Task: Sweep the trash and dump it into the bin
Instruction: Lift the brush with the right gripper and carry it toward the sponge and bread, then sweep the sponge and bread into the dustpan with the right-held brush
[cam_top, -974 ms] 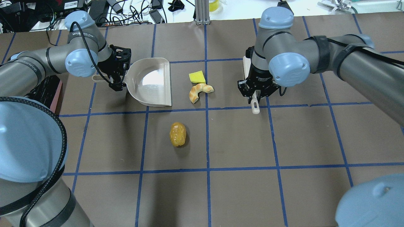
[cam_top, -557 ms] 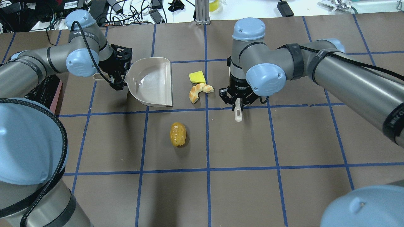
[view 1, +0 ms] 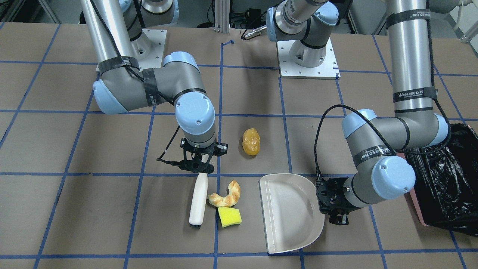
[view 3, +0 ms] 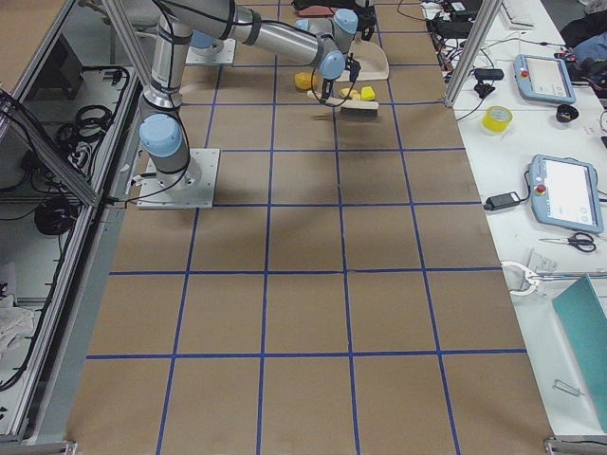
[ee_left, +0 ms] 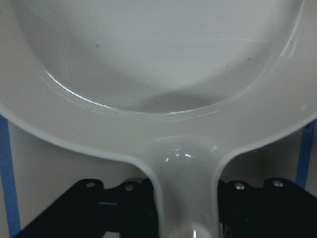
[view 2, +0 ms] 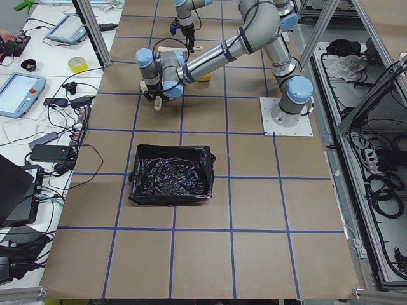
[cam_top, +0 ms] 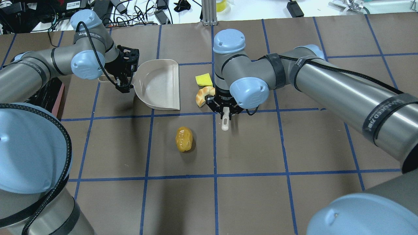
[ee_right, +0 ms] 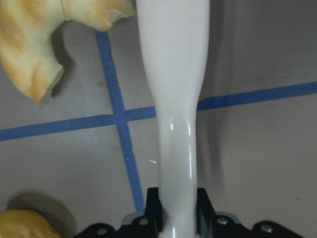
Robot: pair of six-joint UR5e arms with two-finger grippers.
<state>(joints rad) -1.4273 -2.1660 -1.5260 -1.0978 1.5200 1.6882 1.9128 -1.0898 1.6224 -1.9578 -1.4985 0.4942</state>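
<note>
The golden-brown bread roll (cam_top: 184, 139) lies alone near the table's middle. The tan pastry (cam_top: 202, 95) and the yellow-green sponge (cam_top: 203, 79) lie together, right of the off-white dustpan (cam_top: 160, 85). My left gripper (cam_top: 125, 78) is shut on the dustpan's handle (ee_left: 185, 198). My right gripper (cam_top: 225, 111) is shut on a white brush handle (ee_right: 176, 124); the brush (view 1: 198, 200) lies right beside the pastry (view 1: 226, 196), on the side away from the dustpan. The black-lined pink bin (view 1: 415, 211) stands on the table by my left arm.
Blue tape lines grid the brown table. Cables and devices lie beyond the far edge (cam_top: 137, 13). The arm bases stand on mounting plates (view 1: 308, 59). The bin also shows in the exterior left view (view 2: 170, 175).
My right gripper has carried the brush leftward in the overhead view, up to the pastry. My left gripper and the dustpan have shifted slightly right.
</note>
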